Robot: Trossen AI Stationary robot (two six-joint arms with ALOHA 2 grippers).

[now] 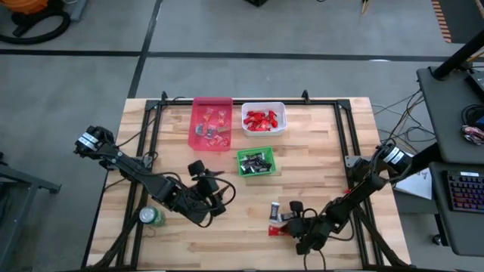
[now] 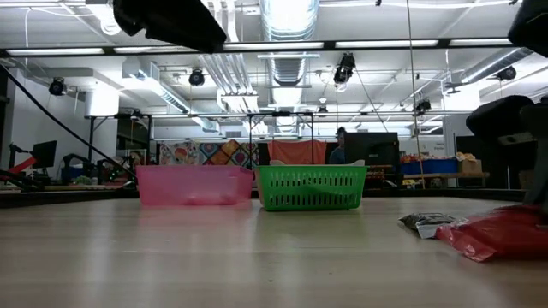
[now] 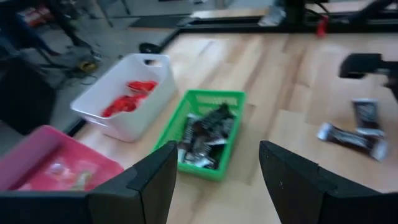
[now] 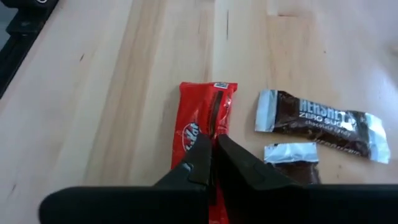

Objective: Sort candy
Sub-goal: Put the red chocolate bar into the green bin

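My right gripper (image 4: 214,144) is at the table's near right and is shut on a red-wrapped candy (image 4: 204,115). Two dark black-and-silver candies (image 4: 323,119) lie on the wood next to it. In the high view these sweets (image 1: 276,215) sit just left of the right gripper (image 1: 291,221). My left gripper (image 3: 217,165) is open and holds nothing. It hovers left of the table's centre (image 1: 214,195) and faces the bins. The green bin (image 3: 208,134) holds dark candies and the white bin (image 3: 127,99) holds red ones. My right gripper has its two fingertips (image 4: 202,152) closed together over the middle of the red wrapper (image 4: 214,127), coming at it slanting from above and lying along its length. A dark crease in the wrapper runs up to the fingertips. The candy lies on the table (image 2: 501,233).
The pink bin (image 1: 212,122), white bin (image 1: 263,119) and green bin (image 1: 255,162) stand in the table's far half. A green can (image 1: 151,217) stands near the near left edge, beside the left arm. Black frame rails run along the table's left, right and far sides.
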